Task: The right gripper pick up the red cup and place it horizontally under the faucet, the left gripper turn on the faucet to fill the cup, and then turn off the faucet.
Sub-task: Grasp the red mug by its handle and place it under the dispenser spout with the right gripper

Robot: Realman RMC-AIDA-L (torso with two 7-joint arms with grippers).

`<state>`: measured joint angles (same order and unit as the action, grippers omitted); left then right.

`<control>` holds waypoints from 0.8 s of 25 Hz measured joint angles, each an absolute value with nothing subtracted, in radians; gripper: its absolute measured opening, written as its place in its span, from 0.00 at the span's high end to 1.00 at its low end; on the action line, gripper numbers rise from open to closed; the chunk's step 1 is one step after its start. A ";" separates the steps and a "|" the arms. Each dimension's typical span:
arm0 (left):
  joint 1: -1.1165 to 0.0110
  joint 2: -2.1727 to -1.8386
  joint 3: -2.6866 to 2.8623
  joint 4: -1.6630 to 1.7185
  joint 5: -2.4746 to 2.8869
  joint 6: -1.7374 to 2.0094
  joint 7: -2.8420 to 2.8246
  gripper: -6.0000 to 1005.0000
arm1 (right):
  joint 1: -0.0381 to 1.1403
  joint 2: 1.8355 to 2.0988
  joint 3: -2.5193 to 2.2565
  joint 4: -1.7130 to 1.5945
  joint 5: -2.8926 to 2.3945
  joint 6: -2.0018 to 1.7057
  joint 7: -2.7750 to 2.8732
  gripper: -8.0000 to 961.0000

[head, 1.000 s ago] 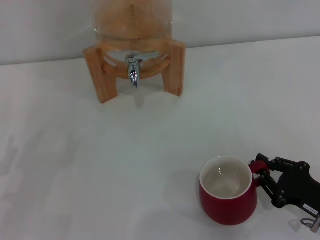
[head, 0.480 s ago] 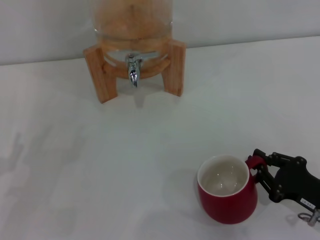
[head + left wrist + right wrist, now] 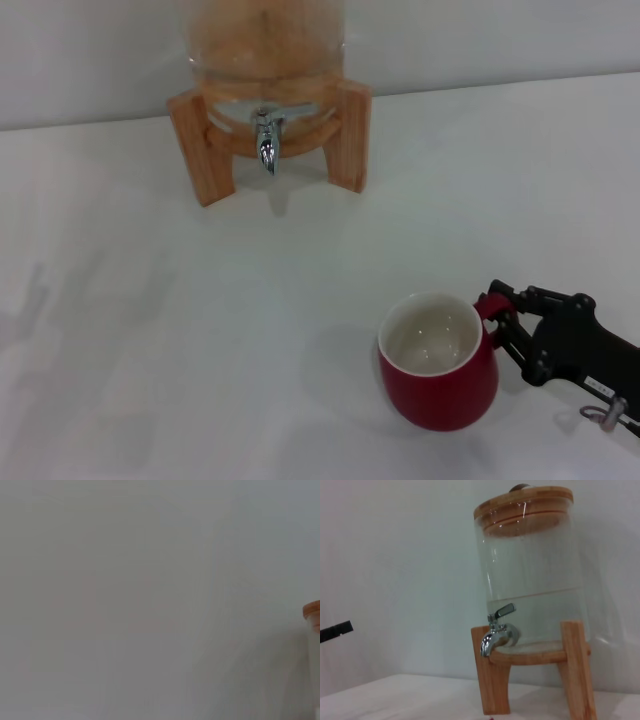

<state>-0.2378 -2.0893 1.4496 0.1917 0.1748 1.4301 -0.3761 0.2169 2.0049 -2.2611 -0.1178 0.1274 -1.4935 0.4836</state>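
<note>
The red cup (image 3: 437,375) is held slightly tilted just above the front right of the white table, its white inside empty. My right gripper (image 3: 503,318) comes in from the right edge, its black fingers closed around the cup's small red handle (image 3: 491,304). The chrome faucet (image 3: 265,140) hangs from the wooden-framed dispenser (image 3: 205,150) at the back, well left of and beyond the cup. In the right wrist view the faucet (image 3: 496,634) shows with its lever raised at a slant. The left gripper is out of view.
The glass dispenser jar (image 3: 532,580) holds water and has a wooden lid. Its lid edge (image 3: 312,612) shows in the left wrist view against a plain wall. A thin black bar (image 3: 335,630) shows in the right wrist view; I cannot tell what it is.
My right gripper has moved left and slightly back with the cup held by its handle. The faucet and dispenser have not moved.
</note>
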 joint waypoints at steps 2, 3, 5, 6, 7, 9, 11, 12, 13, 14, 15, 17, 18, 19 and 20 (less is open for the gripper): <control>-0.238 -2.089 1.450 0.192 0.175 1.426 -0.376 0.23 | 0.226 2.005 -2.261 -0.121 0.127 -1.491 0.489 0.83; -0.238 -2.089 1.451 0.192 0.175 1.424 -0.376 0.23 | 0.232 2.006 -2.262 -0.126 0.127 -1.488 0.491 0.83; -0.238 -2.089 1.456 0.192 0.175 1.422 -0.376 0.23 | 0.240 2.007 -2.266 -0.145 0.127 -1.473 0.491 0.83; -0.238 -2.089 1.458 0.192 0.175 1.421 -0.376 0.23 | 0.247 2.006 -2.270 -0.163 0.127 -1.454 0.493 0.83; -0.238 -2.089 1.460 0.192 0.175 1.421 -0.376 0.23 | 0.248 2.006 -2.270 -0.165 0.127 -1.452 0.493 0.83; -0.238 -2.089 1.461 0.192 0.175 1.421 -0.376 0.23 | 0.264 2.006 -2.274 -0.190 0.125 -1.417 0.498 0.83; -0.238 -2.089 1.462 0.191 0.175 1.420 -0.376 0.23 | 0.279 2.007 -2.276 -0.205 0.120 -1.394 0.502 0.83; -0.238 -2.089 1.462 0.190 0.175 1.420 -0.376 0.23 | 0.288 2.007 -2.277 -0.214 0.116 -1.381 0.503 0.83; -0.238 -2.089 1.462 0.190 0.175 1.420 -0.376 0.23 | 0.298 2.007 -2.278 -0.226 0.112 -1.364 0.504 0.83; -0.237 -2.089 1.462 0.190 0.175 1.420 -0.376 0.23 | 0.304 2.007 -2.278 -0.233 0.111 -1.353 0.505 0.83; -0.237 -2.089 1.462 0.190 0.175 1.420 -0.376 0.23 | 0.314 2.008 -2.280 -0.243 0.110 -1.335 0.506 0.83; -0.236 -2.089 1.462 0.190 0.175 1.420 -0.377 0.23 | 0.332 2.008 -2.283 -0.259 0.110 -1.307 0.513 0.83; -0.235 -2.089 1.462 0.190 0.175 1.420 -0.377 0.23 | 0.346 2.009 -2.285 -0.265 0.110 -1.287 0.520 0.83; -0.234 -2.089 1.462 0.190 0.175 1.419 -0.377 0.23 | 0.357 2.010 -2.286 -0.269 0.108 -1.271 0.526 0.83; -0.234 -2.089 1.462 0.190 0.175 1.419 -0.378 0.23 | 0.365 2.011 -2.287 -0.272 0.107 -1.261 0.529 0.83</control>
